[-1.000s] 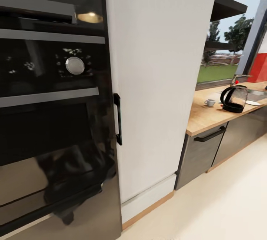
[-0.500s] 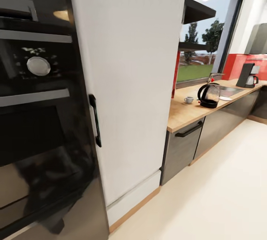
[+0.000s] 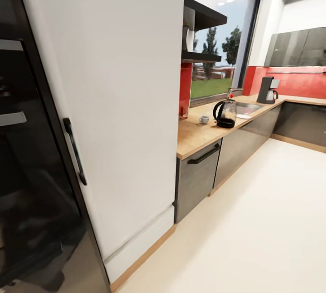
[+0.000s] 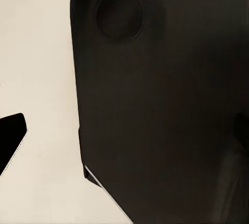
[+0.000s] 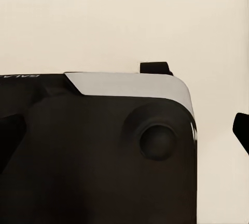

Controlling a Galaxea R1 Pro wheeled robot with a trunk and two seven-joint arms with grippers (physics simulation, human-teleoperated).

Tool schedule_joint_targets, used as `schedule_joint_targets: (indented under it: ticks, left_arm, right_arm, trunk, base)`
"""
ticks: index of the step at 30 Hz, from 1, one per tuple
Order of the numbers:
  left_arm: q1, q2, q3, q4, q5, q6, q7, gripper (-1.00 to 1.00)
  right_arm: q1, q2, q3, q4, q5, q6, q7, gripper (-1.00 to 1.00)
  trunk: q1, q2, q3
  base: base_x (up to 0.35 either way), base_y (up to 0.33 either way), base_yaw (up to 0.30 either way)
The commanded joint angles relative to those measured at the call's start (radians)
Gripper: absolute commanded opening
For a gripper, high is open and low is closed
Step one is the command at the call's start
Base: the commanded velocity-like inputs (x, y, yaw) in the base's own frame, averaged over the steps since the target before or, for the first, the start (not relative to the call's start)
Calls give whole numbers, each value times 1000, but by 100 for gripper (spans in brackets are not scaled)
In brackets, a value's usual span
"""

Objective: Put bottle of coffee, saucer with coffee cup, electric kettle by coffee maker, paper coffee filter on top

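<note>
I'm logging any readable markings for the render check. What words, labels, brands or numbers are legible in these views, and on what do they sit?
Pale mirrored lettering on the robot's dark body, at the edge of the right wrist view: too cropped and blurred to read.
Coffee maker, electric kettle, coffee cup: no legible marking at this distance.
Items on the wall shelf: too blurred to read.

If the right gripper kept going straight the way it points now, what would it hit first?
Most likely the robot's own dark rounded base housing, which sits right along the camera's line, with pale cream floor beyond. Depth is unclear.
</note>
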State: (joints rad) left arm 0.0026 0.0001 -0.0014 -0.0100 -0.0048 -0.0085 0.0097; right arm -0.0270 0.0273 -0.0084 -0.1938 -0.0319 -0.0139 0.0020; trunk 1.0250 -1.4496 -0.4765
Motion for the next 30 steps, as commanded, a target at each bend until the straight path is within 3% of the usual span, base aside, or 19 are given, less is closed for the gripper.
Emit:
schedule_joint_targets:
  ticks: [1, 30]
  left_arm:
    - [0, 0, 0, -1, 1, -1, 1, 100]
    - [-6, -2, 3, -2, 18, 2, 3, 100]
  right_arm:
    - [-1, 0, -1, 0, -3, -1, 0, 100]
    - [-1, 2, 1, 2, -3, -1, 1, 100]
  trunk:
    - [0, 0, -1]
    - [-107, 196, 87]
  base:
    - [0, -4, -265]
    - [0, 0, -265]
